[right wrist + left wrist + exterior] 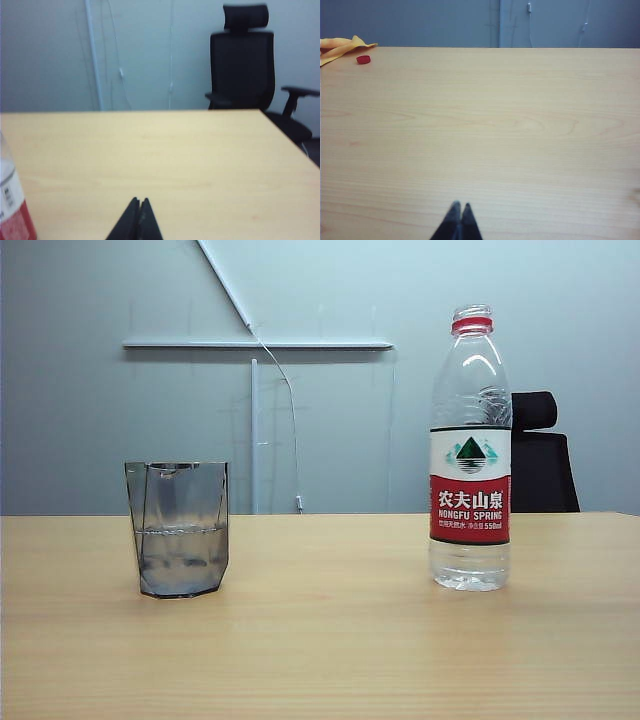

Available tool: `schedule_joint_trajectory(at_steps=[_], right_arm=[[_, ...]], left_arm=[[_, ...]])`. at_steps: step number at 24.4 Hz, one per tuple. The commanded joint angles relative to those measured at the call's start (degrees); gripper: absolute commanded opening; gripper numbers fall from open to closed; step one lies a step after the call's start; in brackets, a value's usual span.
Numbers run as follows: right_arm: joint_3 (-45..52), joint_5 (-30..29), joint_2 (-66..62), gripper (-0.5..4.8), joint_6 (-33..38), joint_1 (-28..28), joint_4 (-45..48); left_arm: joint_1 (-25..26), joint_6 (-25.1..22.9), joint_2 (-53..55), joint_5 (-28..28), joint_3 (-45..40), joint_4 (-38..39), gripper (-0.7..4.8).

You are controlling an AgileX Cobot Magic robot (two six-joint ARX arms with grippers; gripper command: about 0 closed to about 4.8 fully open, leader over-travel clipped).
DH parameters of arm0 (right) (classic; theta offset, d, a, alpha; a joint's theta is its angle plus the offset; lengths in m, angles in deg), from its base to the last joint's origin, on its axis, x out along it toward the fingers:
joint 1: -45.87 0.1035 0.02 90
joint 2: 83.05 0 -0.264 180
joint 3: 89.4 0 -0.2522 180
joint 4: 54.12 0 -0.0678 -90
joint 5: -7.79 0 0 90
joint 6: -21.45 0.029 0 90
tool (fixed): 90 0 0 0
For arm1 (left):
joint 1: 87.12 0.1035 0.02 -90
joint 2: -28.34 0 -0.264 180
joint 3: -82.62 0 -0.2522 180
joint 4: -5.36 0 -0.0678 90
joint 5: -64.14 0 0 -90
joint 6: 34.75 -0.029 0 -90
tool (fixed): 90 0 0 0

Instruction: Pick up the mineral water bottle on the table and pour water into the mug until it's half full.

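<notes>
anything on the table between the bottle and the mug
Nothing visible: in the exterior view bare table lies between the mineral water bottle and the mug, which already holds water. Neither claw shows there.

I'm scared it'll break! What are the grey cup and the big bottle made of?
The mug looks like smoky clear plastic or glass; its faceted sides don't settle which. The mineral water bottle looks like thin clear plastic, with a ribbed body and glossy printed label.
</notes>
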Motion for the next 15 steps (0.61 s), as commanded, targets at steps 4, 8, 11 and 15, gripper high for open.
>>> schedule_joint_trajectory(at_steps=[4, 8, 11, 15], right_arm=[[0.3, 1.0, 0.1, -0.05, -0.2, 0.7, -0.8], [0.3, 1.1, 0.1, -0.05, -0.2, 0.8, -0.8], [0.3, 0.9, 0.1, -0.05, -0.2, 0.8, -0.8], [0.3, 0.9, 0.1, -0.05, -0.2, 0.7, -0.8]], left_arm=[[0.0, 0.2, 0.1, 0.1, 0.1, -0.7, -0.02], [0.0, 0.2, 0.1, 0.1, 0.1, -0.7, -0.02], [0.0, 0.2, 0.1, 0.1, 0.1, -0.7, -0.02], [0.0, 0.2, 0.1, 0.1, 0.1, -0.7, -0.02]])
